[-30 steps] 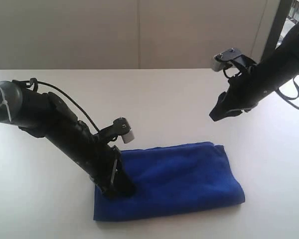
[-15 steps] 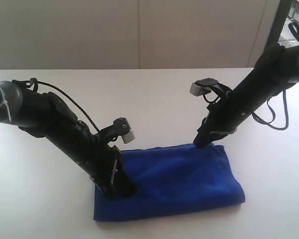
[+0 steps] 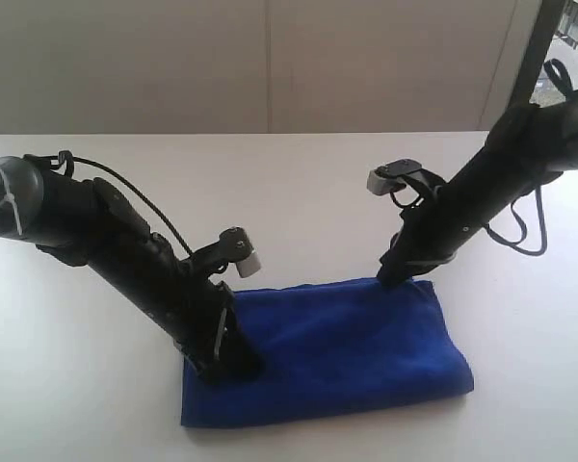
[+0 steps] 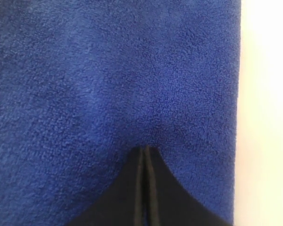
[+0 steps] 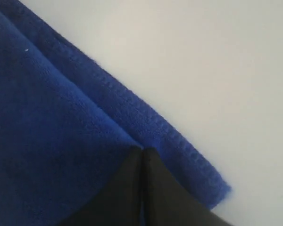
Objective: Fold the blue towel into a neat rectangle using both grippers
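Room: a plain pale wall point(image 3: 270, 67) stands behind a white table point(image 3: 318, 183), and a dark upright post point(image 3: 532, 53) rises at the far right.
Blue towel point(image 3: 337, 342): it lies flat on the table at the near side of the exterior view. It is folded into a rough rectangle with its long side running left to right. The right end looks rounded like a fold, and layered edges show at the far right corner.
Left arm point(image 3: 125, 260): black, it comes in from the left and slants down onto the towel's left end. A thin black cable point(image 3: 140, 197) loops along it, and the left camera block point(image 3: 243, 257), small and grey, juts out near the wrist.
Left claw point(image 4: 145, 148): the fingers are pressed together with only a hairline seam between them. The tips push into the towel's pile a little way in from its side edge. I can see no cloth caught between them.
Right arm point(image 3: 482, 188): black, it reaches in from the upper right and slopes down to the towel's far edge, near its right corner. The right camera block point(image 3: 385, 177) sits on top, and loose cables point(image 3: 520, 226) hang beneath the arm.
Right claw point(image 5: 142, 149): the fingers are pressed together here too. The tips are set right at the towel's stitched hem, with bare table just beyond. I can't tell whether it nips the hem.
Spacing: the two claws are well apart, one at the towel's left end and the other at its far right corner.
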You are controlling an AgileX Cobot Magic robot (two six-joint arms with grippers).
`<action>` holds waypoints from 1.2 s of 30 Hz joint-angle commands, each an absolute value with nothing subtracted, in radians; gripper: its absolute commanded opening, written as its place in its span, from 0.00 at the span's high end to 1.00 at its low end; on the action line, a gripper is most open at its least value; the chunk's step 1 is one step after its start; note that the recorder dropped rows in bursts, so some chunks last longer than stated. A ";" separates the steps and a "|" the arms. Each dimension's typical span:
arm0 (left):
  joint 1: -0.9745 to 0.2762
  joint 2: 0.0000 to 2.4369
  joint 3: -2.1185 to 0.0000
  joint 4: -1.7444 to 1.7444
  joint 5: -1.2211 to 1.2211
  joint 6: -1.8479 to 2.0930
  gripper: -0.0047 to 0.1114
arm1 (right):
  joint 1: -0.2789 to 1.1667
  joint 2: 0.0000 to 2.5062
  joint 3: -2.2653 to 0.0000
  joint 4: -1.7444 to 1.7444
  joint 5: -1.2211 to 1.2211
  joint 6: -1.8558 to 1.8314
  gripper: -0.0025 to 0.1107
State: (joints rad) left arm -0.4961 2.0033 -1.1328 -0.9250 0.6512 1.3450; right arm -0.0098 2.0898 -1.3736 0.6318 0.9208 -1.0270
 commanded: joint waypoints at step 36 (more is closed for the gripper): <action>-0.501 1.911 -1.037 -0.798 0.183 1.184 0.96 | 0.121 1.897 -1.035 0.583 0.573 -0.892 0.98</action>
State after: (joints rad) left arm -0.5003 1.8964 -1.0450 -0.7846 0.1924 1.1715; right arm 0.1154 1.8762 -1.0372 0.5806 0.6024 -0.8979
